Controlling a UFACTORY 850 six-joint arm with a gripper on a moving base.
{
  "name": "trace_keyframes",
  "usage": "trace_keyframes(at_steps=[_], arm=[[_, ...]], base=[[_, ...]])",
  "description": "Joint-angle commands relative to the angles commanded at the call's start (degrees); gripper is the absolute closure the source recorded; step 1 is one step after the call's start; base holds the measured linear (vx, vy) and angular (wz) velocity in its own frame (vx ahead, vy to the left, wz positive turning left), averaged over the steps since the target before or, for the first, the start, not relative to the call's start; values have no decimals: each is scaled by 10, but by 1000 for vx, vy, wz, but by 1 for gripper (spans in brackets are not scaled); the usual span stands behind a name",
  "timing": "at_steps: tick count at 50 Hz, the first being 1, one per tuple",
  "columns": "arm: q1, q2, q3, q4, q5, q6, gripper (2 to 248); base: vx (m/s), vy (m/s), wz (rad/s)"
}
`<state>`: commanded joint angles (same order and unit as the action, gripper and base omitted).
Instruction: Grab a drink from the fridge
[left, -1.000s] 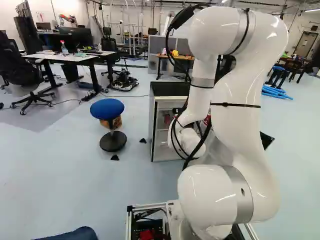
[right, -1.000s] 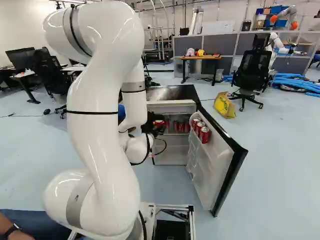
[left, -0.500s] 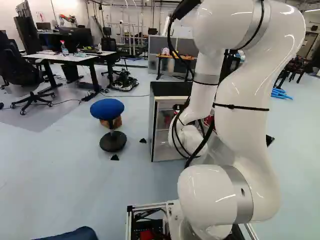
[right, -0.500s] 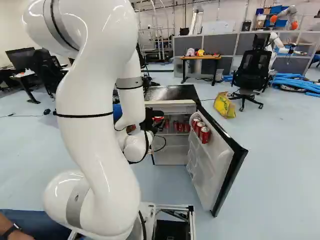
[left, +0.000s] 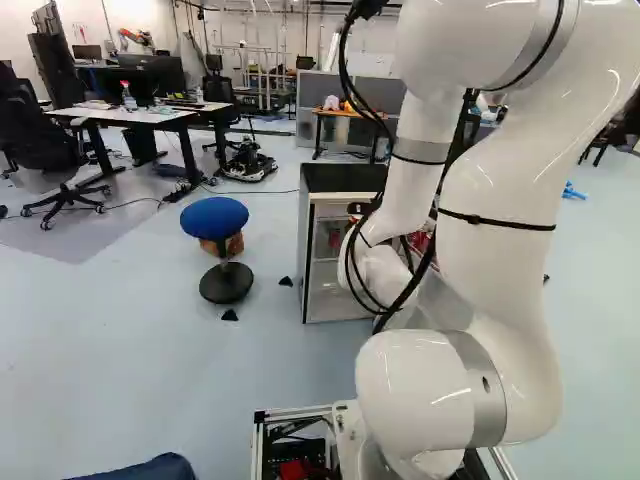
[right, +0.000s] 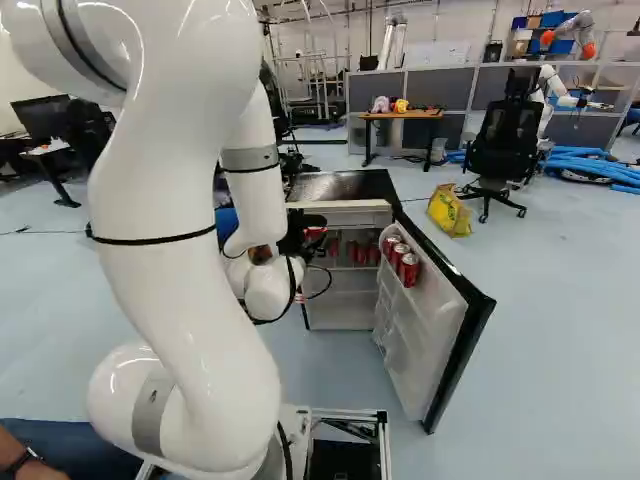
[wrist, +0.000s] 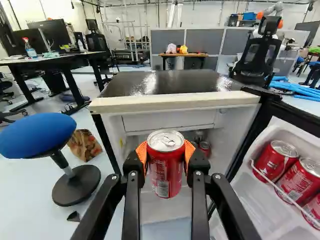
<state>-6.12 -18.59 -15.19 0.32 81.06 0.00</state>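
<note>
Holding can (wrist: 167, 177) upright, end effector (wrist: 166, 153) closed on it from both sides via orange pads (wrist: 142, 152). Can sits by the fridge (wrist: 175, 81) mouth; exact clearance unclear. Main risk: slip. Sides look smooth, may be wet, and the grip is high, so a knock could swing the base. Lifting early could catch the front lip (wrist: 175, 102). Swinging right could hit door (right: 455, 315) or its cans (right: 400, 259). Back straight out first.
</note>
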Motion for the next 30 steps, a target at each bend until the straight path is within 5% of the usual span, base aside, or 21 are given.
trace_keyframes(at_steps=[30], arm=[[0, 52, 6, 0, -32, 0, 156]], base=[[0, 0, 0]])
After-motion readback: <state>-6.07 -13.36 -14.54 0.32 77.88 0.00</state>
